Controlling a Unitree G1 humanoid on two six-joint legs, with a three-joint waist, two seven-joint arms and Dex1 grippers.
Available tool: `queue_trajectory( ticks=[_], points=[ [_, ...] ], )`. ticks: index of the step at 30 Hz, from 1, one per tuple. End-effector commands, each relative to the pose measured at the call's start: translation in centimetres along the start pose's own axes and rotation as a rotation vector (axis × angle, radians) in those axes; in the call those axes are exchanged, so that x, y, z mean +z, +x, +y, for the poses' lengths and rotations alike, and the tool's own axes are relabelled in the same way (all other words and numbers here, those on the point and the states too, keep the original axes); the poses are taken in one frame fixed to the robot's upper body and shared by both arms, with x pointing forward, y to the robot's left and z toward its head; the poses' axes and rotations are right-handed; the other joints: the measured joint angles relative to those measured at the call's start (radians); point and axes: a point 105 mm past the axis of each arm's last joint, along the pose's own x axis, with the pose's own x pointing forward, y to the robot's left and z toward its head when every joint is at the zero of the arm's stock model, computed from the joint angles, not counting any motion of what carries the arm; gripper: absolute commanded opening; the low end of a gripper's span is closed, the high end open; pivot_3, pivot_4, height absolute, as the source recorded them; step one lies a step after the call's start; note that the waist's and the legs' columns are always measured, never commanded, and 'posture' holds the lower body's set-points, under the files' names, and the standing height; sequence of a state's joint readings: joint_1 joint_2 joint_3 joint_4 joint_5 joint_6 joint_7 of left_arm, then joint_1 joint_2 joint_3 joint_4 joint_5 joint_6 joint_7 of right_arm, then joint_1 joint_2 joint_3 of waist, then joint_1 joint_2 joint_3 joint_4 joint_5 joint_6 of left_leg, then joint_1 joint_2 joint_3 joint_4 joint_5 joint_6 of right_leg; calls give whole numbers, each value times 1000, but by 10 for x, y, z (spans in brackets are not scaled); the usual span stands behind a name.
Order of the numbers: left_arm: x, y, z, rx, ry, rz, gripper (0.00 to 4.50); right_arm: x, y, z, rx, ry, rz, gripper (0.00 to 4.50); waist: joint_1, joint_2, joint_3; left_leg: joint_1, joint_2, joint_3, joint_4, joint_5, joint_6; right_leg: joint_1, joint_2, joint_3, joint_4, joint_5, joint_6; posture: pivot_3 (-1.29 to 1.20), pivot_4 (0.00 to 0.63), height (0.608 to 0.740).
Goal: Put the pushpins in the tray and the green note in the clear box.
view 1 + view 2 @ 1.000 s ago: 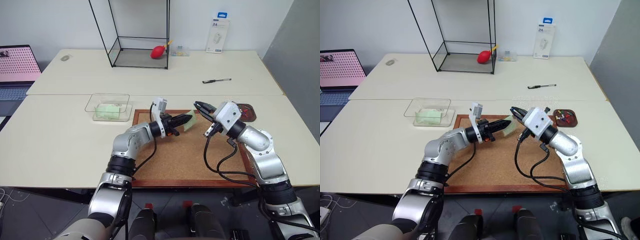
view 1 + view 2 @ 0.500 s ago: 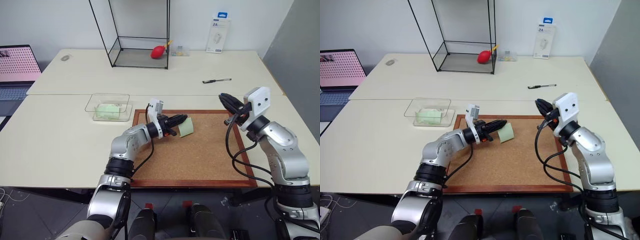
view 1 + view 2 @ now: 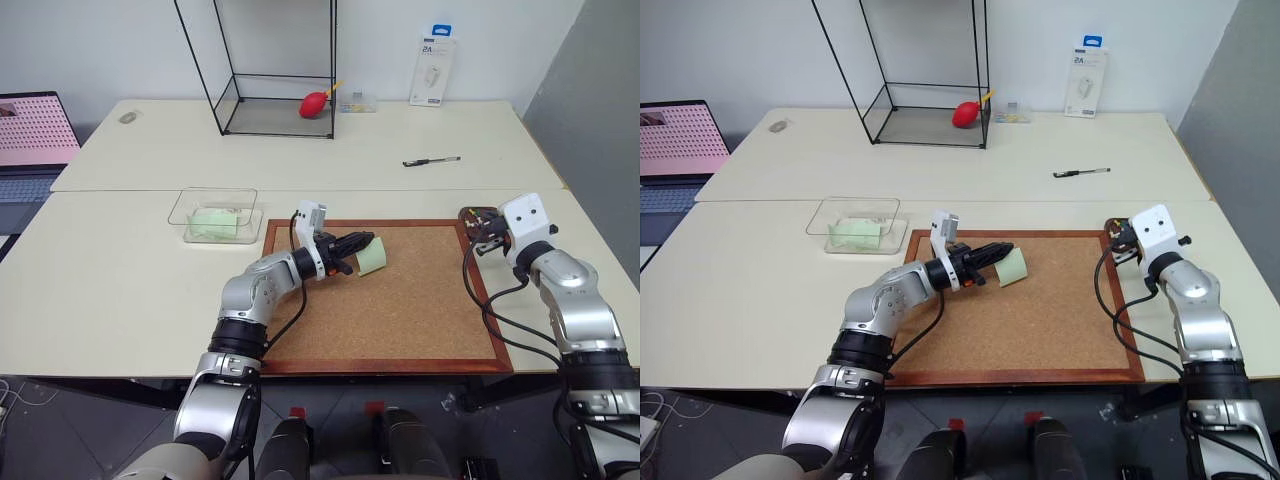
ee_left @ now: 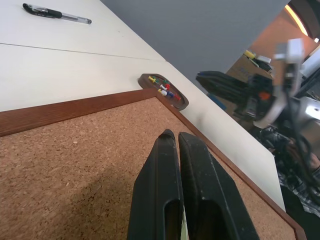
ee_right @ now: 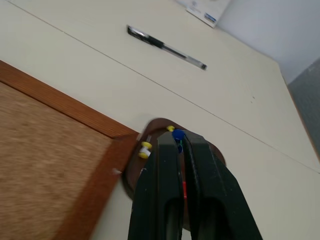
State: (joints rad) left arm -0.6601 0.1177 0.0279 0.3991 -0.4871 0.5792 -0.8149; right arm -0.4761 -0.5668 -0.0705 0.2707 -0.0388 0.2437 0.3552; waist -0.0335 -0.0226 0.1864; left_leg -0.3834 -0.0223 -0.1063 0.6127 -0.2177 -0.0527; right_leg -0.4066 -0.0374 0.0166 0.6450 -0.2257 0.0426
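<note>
Pushpins [image 4: 162, 88] already fill the tray [image 4: 150, 80] under the closed, seemingly pin-bearing right gripper [image 5: 178, 137], while the left gripper [image 3: 352, 242], clamped on the green note [image 3: 372, 256], hangs well short of the clear box [image 3: 186, 207] at its nine o'clock.

Bare cork of my wood-framed corkboard [image 3: 400, 310] lies open between my arms. Open cream table [image 3: 120, 280] flanks the shallow clear plastic box [image 3: 214, 215]; the tall black-framed glass case [image 3: 275, 70] blocks the far side.
</note>
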Motion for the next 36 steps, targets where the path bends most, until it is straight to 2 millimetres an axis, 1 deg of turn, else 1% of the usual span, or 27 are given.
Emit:
queue_trajectory(
  ticks=[1,2,4,5,7,9,10,12,17,20,22,23,25,27,31,33,36],
  points=[
    [13,2,-5,-13,38,-33,172,2,11,-8,-41,-24,-3,0,0,0,0,0,0,0,0,0,0,0,0,0,0,0,0,0,150,740],
    [13,2,-5,-13,39,-34,172,-1,14,-8,-43,-21,6,0,0,0,0,0,0,0,0,0,0,0,0,0,0,0,0,0,150,740],
    [14,2,-5,-11,40,-36,0,-5,17,-9,-48,-19,20,530,1,0,0,0,0,0,0,0,0,0,0,0,0,0,0,0,150,740],
    [14,2,-5,-11,41,-38,0,-6,19,-10,-50,-17,25,675,1,0,0,0,0,0,0,0,0,0,0,0,0,0,0,0,150,740],
    [15,2,-5,-9,42,-40,0,-7,20,-11,-51,-14,27,1176,0,0,0,0,0,0,0,0,0,0,0,0,0,0,0,0,150,740],
    [15,1,-5,-8,42,-41,0,-5,21,-12,-51,-12,23,1665,0,0,0,0,0,0,0,0,0,0,0,0,0,0,0,0,150,740],
    [15,1,-5,-7,43,-42,0,-5,21,-12,-52,-11,19,1818,0,0,0,0,0,0,0,0,0,0,0,0,0,0,0,0,150,740],
    [15,1,-5,-5,42,-42,0,-2,21,-14,-56,-8,9,2272,0,0,0,0,0,0,0,0,0,0,0,0,0,0,0,0,150,740],
    [15,1,-4,-3,43,-42,0,13,19,-18,-66,-9,-42,3287,-1,0,0,0,0,0,0,0,0,0,0,0,0,0,0,0,150,740],
    [16,1,-5,-5,40,-48,0,30,13,-23,-77,-6,-100,3943,-1,0,0,0,0,0,0,0,0,0,0,0,0,0,0,0,150,740],
    [19,2,-5,-4,41,-56,0,44,8,-20,-48,24,-163,4329,0,0,0,0,0,0,0,0,0,0,0,0,0,0,0,0,150,740],
    [21,2,-6,-3,41,-63,0,52,5,-17,-21,41,-196,4446,0,0,0,0,0,0,0,0,0,0,0,0,0,0,0,0,150,740],
    [29,1,-9,-11,42,-88,0,70,-6,4,123,70,-279,4446,0,0,0,0,0,0,0,0,0,0,0,0,0,0,0,0,150,740],
    [38,-1,-14,-20,38,-115,0,79,-18,21,234,78,-316,4446,0,0,0,0,0,-1,0,0,0,0,0,0,0,0,0,0,150,740],
    [54,-7,-19,-18,28,-166,0,83,-32,42,365,87,-326,4446,1,0,0,0,0,-1,0,0,0,0,0,0,0,0,0,0,150,740],
    [69,-16,-21,3,38,-211,0,85,-42,58,462,89,-332,4446,1,0,0,0,0,-1,0,0,0,0,0,0,0,0,1,0,150,740],
    [86,-32,-23,38,62,-256,0,89,-52,79,578,83,-336,4446,-3,0,0,0,1,-1,0,0,0,0,0,0,0,0,1,0,150,740]
  ],
)
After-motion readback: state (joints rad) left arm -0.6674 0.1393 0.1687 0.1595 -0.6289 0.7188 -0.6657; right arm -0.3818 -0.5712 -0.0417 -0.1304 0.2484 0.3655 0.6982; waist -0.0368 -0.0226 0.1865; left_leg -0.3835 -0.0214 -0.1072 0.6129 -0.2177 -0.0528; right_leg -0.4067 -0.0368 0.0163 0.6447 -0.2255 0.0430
